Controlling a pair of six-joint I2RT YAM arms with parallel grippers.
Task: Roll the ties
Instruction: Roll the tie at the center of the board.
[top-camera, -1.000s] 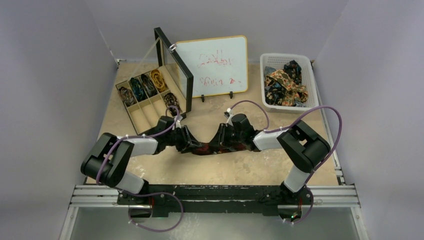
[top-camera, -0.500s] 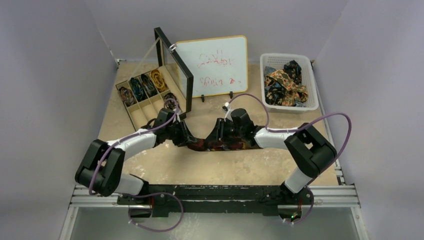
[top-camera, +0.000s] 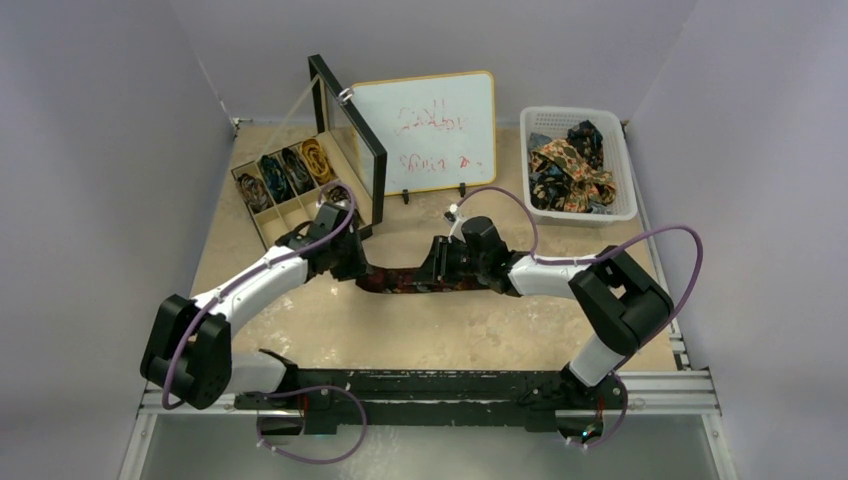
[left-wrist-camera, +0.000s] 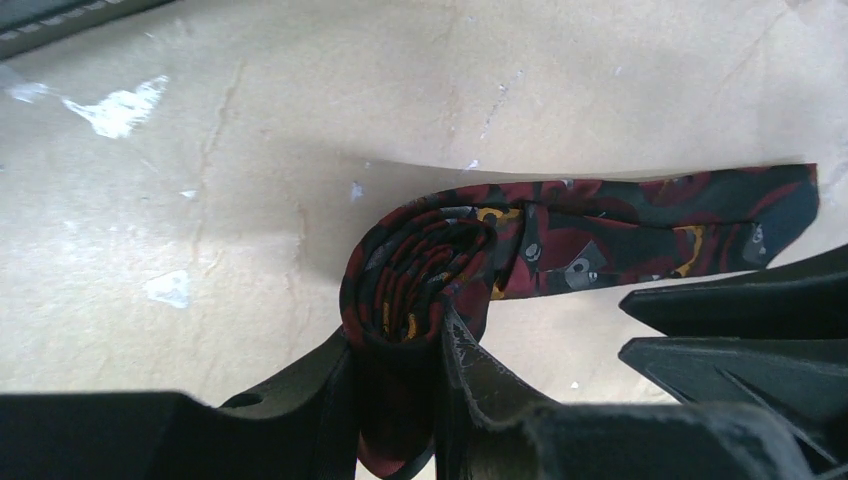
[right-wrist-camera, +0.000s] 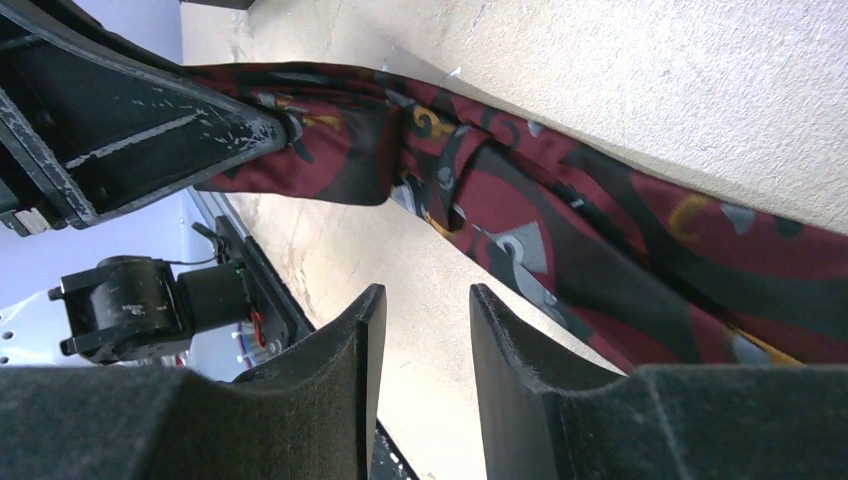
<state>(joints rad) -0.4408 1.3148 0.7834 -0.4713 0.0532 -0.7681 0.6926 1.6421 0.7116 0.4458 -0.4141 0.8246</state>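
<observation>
A dark maroon patterned tie (top-camera: 400, 281) lies on the table between my two grippers. Its left end is wound into a small coil (left-wrist-camera: 425, 275). My left gripper (left-wrist-camera: 400, 335) is shut on that coil, with the loose strip running off to the right. My right gripper (right-wrist-camera: 420, 310) is open with a narrow gap and empty, just beside the flat strip (right-wrist-camera: 560, 210), which lies on the table. In the top view the left gripper (top-camera: 362, 272) and the right gripper (top-camera: 432, 272) stand close together over the tie.
An open wooden divider box (top-camera: 262, 225) with several rolled ties (top-camera: 296, 167) stands at the back left, its black lid (top-camera: 350, 140) upright. A whiteboard (top-camera: 425, 130) stands behind. A white basket (top-camera: 624, 170) of loose ties (top-camera: 570, 170) is at the back right.
The left gripper has moved away from the arm bases with the tie. The left arm has stretched out, and the strip between the grippers has lengthened.
</observation>
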